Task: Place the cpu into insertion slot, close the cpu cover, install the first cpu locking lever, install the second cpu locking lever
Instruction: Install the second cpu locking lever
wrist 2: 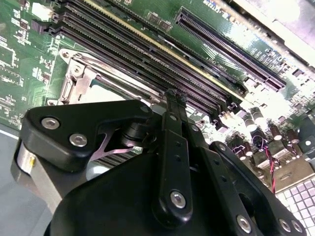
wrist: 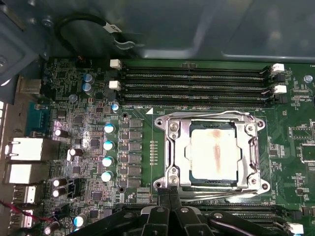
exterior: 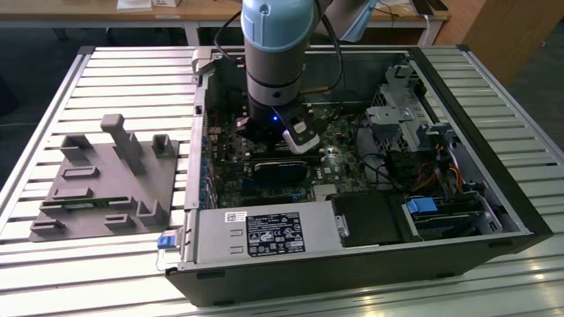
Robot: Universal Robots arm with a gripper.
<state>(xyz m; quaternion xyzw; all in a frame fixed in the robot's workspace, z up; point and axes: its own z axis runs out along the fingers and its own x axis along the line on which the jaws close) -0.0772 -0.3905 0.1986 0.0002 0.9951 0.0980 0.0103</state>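
Exterior view: arm [exterior: 275, 59] comes down from top centre of the frame into an open PC case [exterior: 493, 165] lying on a slatted table [exterior: 105, 72]. Gripper [exterior: 298, 142] sits low over the green board [exterior: 231, 139] at frame centre, just above a black block [exterior: 280, 172]. Grey power box [exterior: 264, 234] with label at lower centre, blue tab [exterior: 168, 240] at its left end in the frame. Grey fixture plate [exterior: 105, 181] with posts lies on the table at frame left, right beside the case. Cables [exterior: 423, 178] and drive bays [exterior: 397, 109] at frame right. First wrist view: cpu [wrist: 213, 152] lies flat in the slot [wrist: 197, 179], centre-right of the frame, a pale reddish smear down its metal top. Cover [wrist: 212, 120] is a silver frame lying down around the chip, its cut-out showing the chip top. Memory slots [wrist: 197, 81] run across the upper frame above the socket, a row of blue-topped capacitors [wrist: 107, 152] to the left of it. Gripper's two black fingers [wrist: 170, 204] are at bottom centre, closed against each other with nothing visible between them, tips just at the lower edge of the socket frame. Second wrist view: black gripper [wrist 2: 173, 96] linkage fills the lower frame, fingers together; cover [wrist 2: 81, 81] corner and part of the chip peek out at upper left, long card slot [wrist 2: 231, 49] at upper right.
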